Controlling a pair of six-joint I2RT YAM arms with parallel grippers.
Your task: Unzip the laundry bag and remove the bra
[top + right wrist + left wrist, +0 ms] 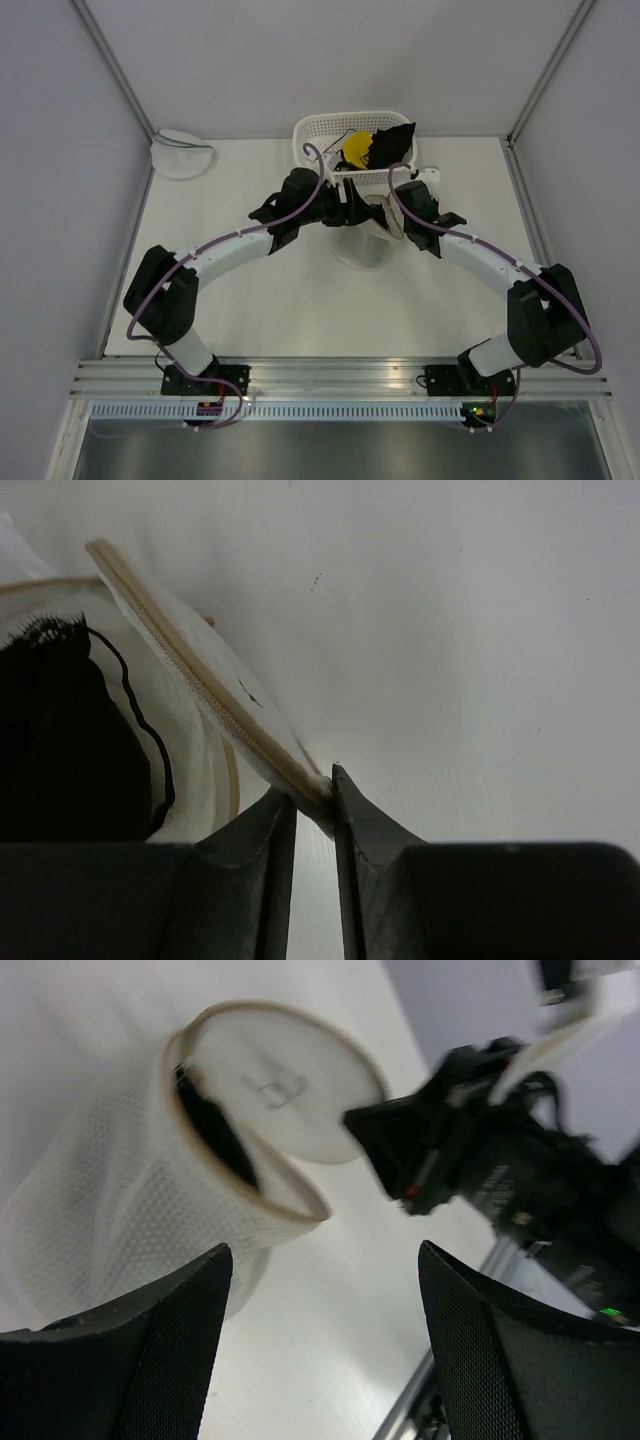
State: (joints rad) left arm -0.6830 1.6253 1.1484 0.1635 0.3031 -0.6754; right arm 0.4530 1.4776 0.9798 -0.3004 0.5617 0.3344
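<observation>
The laundry bag (362, 252) stands at the table's middle, a white mesh pouch with a tan rim, unzipped, its round lid (285, 1085) swung open. Inside it shows the black bra (60, 745), also a dark sliver in the bag's mouth (215, 1132). My right gripper (313, 798) pinches the lid's tan zipper edge (200, 685) between its fingertips. My left gripper (325, 1290) hangs open beside the bag (110, 1210), nothing between its fingers. From above, both grippers, left (345, 207) and right (388, 215), meet over the bag's far side.
A white basket (310, 130) behind the bag holds a yellow round item (357, 148) and a black cloth (392, 143). A second white dome pouch (180, 152) lies at the far left corner. Walls close in on three sides.
</observation>
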